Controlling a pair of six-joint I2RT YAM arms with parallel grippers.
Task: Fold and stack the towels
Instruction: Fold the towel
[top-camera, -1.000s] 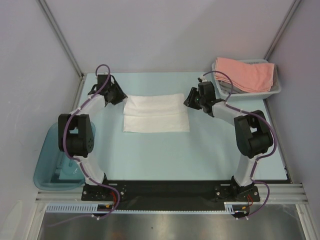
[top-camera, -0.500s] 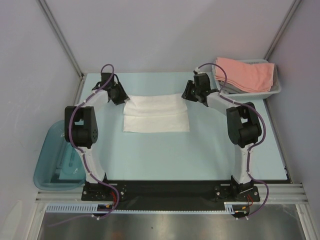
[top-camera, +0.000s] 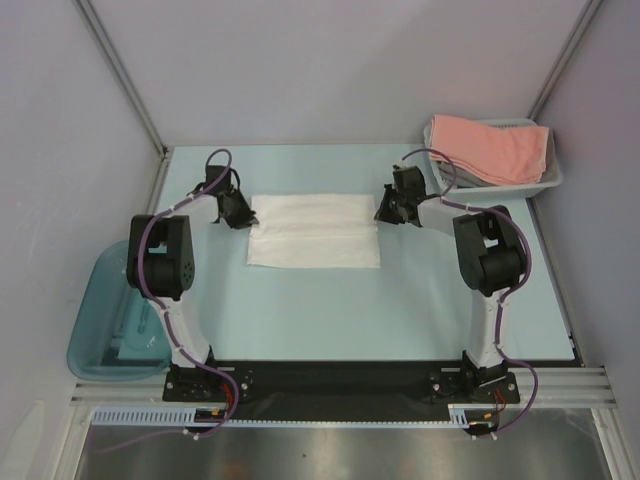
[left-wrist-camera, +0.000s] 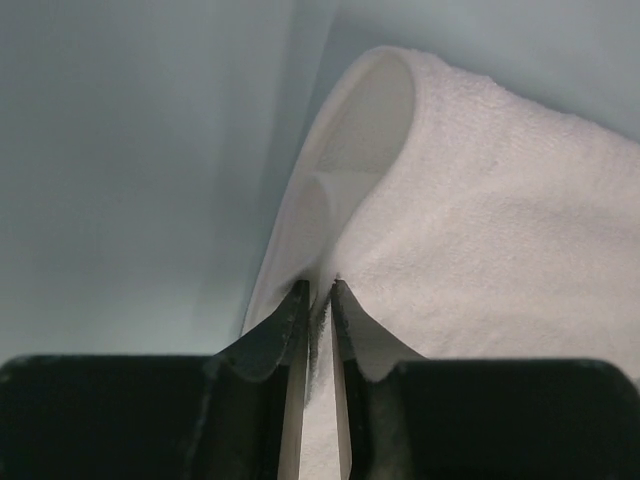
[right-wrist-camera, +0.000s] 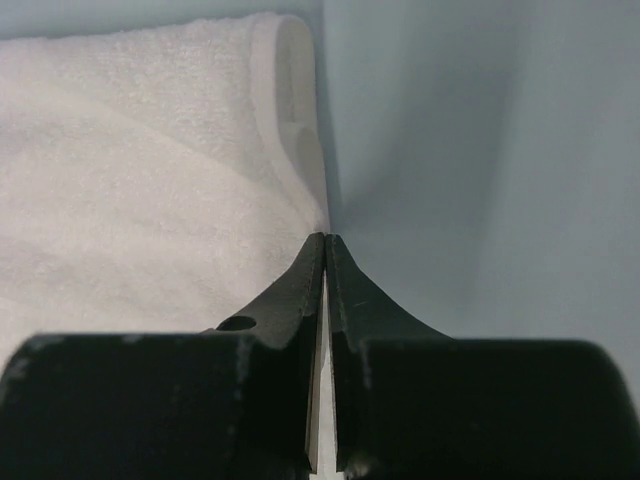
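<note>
A white towel (top-camera: 313, 230) lies folded in half on the table between my two arms, its fold line running left to right. My left gripper (top-camera: 245, 214) sits at its far left corner. In the left wrist view that gripper (left-wrist-camera: 319, 290) is shut on the rolled edge of the white towel (left-wrist-camera: 500, 220). My right gripper (top-camera: 382, 214) is at the far right corner. In the right wrist view this gripper (right-wrist-camera: 326, 242) is shut, with a thin edge of the white towel (right-wrist-camera: 130, 170) pinched in it. A salmon-pink towel (top-camera: 492, 146) lies over a grey towel (top-camera: 455, 176).
The white mesh basket (top-camera: 548, 180) holding the pink and grey towels stands at the back right corner, close behind my right arm. A teal plastic tub (top-camera: 100, 330) hangs off the table's left edge beside the left arm's base. Grey walls close in the back and sides.
Both grippers have dropped onto the white towel's far corners and shut on its edge. The towel's far edge lies straight and smooth.
</note>
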